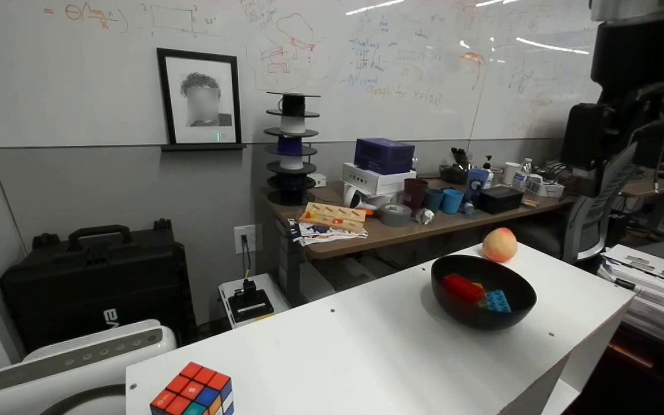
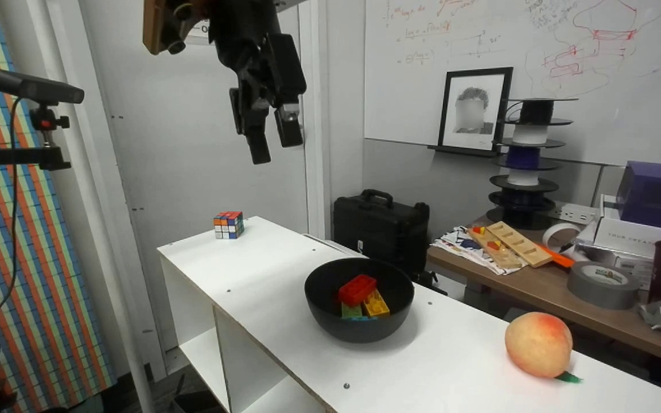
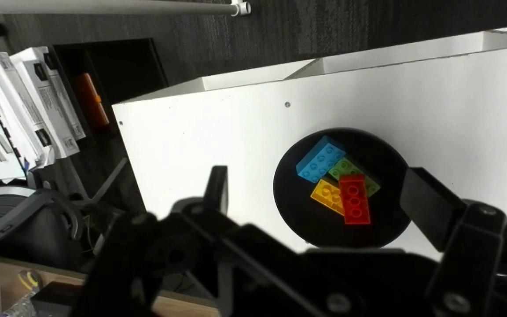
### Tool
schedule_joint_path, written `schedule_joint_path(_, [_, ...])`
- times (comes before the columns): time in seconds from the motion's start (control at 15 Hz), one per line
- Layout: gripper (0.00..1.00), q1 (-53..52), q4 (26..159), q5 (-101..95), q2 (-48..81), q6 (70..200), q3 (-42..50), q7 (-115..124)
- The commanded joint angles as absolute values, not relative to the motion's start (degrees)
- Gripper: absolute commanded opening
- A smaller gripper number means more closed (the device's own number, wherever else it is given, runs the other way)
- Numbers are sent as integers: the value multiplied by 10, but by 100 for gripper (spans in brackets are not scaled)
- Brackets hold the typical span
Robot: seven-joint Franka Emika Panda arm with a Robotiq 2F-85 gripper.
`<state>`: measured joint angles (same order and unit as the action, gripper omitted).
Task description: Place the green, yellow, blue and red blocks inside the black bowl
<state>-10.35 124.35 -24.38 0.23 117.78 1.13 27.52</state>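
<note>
In your wrist view, the black bowl [image 3: 294, 193] holds the blue block [image 3: 321, 159] at eleven o'clock, green block [image 3: 353, 169] at one, red block [image 3: 355, 200] at four and yellow block [image 3: 328, 197] at eight. It stands on the white shelf [image 3: 200, 141]. Above, your end effector [image 2: 275, 145] has its jaws wide apart.

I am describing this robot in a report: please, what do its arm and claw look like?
Only a pale grey end of the arm shows. The claw is black, with two blocky fingers, a silvery patch and round screw heads. Near it, a brown part carries round black fittings. I can read no markings.
</note>
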Motion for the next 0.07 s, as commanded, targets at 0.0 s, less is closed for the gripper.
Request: schedule_joint_path(0.0, [100,-81,1241,-244,11,1178,-9,275])
